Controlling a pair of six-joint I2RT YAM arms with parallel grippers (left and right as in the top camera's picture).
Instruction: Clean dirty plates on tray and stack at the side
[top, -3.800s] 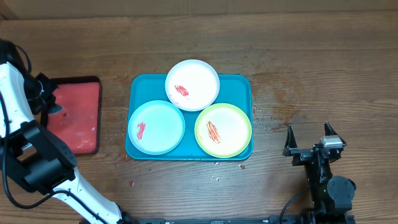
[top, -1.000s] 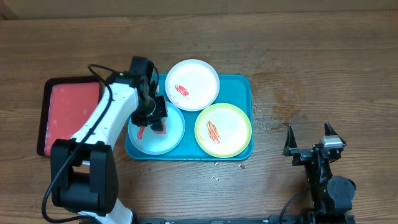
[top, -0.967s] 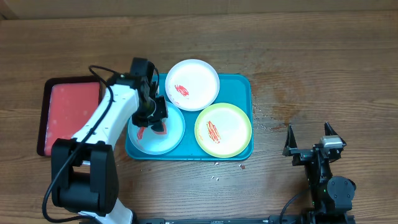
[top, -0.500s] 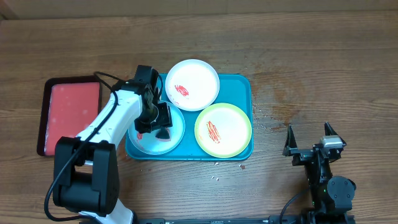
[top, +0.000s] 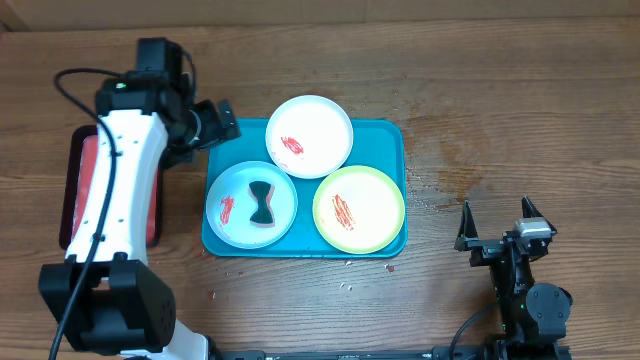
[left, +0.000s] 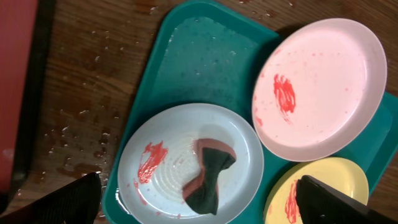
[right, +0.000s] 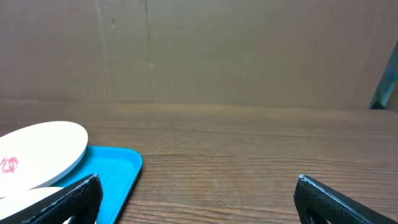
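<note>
- Table (top: 500, 100): brown wood-grain surface.
- Red tray (left: 15, 62): dark rim, near the table's left edge.
- Sponge (top: 262, 201): dark, bow-shaped, left of the table's centre.
- Water droplets (left: 87, 127): scattered on the wood beside the red tray.

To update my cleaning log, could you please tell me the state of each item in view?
white plate: dirty, red smear.
light blue plate: dirty, red smear.
yellow-green plate: dirty, red smear.
sponge: ungripped, lying on the light blue plate.
tray: wet, holding all three plates.
left gripper: open, empty.
right gripper: open, empty.
</note>
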